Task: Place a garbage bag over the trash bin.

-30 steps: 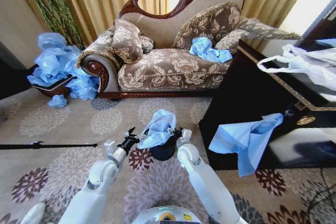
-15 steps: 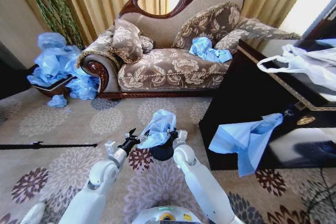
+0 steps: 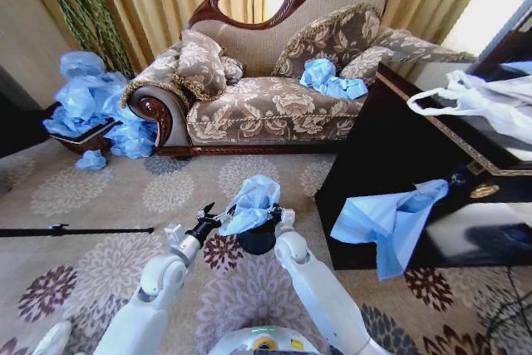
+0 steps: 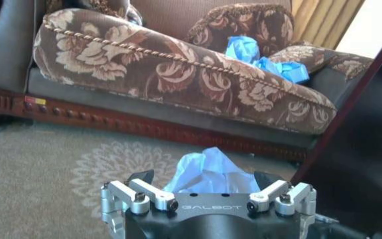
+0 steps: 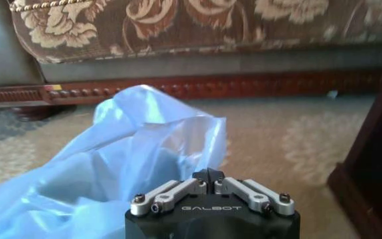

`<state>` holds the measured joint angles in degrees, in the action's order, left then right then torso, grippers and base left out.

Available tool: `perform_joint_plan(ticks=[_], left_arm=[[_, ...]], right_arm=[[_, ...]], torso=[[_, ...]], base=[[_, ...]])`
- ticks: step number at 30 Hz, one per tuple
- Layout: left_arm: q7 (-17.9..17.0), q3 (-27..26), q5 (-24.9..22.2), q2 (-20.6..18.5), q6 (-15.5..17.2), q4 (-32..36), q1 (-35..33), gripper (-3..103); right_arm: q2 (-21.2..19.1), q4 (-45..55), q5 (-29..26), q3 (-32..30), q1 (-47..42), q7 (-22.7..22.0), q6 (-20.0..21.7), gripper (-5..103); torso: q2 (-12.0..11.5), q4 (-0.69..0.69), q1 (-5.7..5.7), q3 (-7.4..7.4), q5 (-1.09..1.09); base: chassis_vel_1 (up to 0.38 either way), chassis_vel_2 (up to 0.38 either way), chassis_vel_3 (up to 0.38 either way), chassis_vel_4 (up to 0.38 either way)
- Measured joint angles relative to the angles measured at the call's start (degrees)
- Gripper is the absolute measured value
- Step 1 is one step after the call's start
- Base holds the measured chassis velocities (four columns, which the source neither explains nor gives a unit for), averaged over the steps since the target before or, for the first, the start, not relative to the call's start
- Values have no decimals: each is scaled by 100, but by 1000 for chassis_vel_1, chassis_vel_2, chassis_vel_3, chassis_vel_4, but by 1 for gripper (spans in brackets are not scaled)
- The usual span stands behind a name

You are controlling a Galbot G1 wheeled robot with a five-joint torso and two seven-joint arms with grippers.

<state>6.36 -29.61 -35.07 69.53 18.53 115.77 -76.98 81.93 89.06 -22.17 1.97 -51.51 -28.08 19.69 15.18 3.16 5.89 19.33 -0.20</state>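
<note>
Floral carpet (image 3: 100,197) spreads under us, with the sofa (image 3: 274,81) at the far side. Our right gripper (image 3: 277,210) sits at the right edge of the trash bin (image 3: 259,240), and in the right wrist view its fingers (image 5: 208,175) are pinched together on the edge of the garbage bag (image 5: 111,169). Our left gripper (image 3: 208,219) is at the bin's left side; in the left wrist view its fingertips (image 4: 141,177) stand spread apart with the bag's blue plastic bunched between them, though we cannot tell whether they touch it. From the head view, the light blue bag rises crumpled over the top of the black bin on the carpet, between our two grippers. Farther out, another blue bag (image 3: 391,218) hangs off the dark table (image 3: 391,139) to our right, a white bag (image 3: 482,101) lies on the tabletop, blue bags (image 3: 332,79) rest on the sofa seat, and a blue pile (image 3: 91,106) sits left of the sofa.
</note>
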Motion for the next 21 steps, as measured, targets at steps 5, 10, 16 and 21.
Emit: perform_joint_plan(ticks=[5, 10, 16, 21], left_arm=[[0, -1, 12, 68, -21, 8, -21, 100], [0, -10, 32, 122, -35, 44, -53, 100], [2, -9, 122, 198, -66, 98, -142, 100], [-7, 5, 170, 240, -72, 80, -150, 100]], right_arm=[[-254, 183, 141, -20, -84, -13, 35, 0], [-516, 396, 124, -62, -180, -50, 49, 0], [-451, 867, -705, -15, -239, -438, 143, 5], [-107, 791, -1229, 21, -114, -784, 174, 21]], torso=[[0, 0, 0, 0, 0], [0, 1, 0, 0, 1], [0, 0, 0, 0, -1], [0, 0, 0, 0, -1]], base=[[0, 0, 0, 0], [0, 0, 0, 0], [0, 0, 0, 0], [0, 0, 0, 0]])
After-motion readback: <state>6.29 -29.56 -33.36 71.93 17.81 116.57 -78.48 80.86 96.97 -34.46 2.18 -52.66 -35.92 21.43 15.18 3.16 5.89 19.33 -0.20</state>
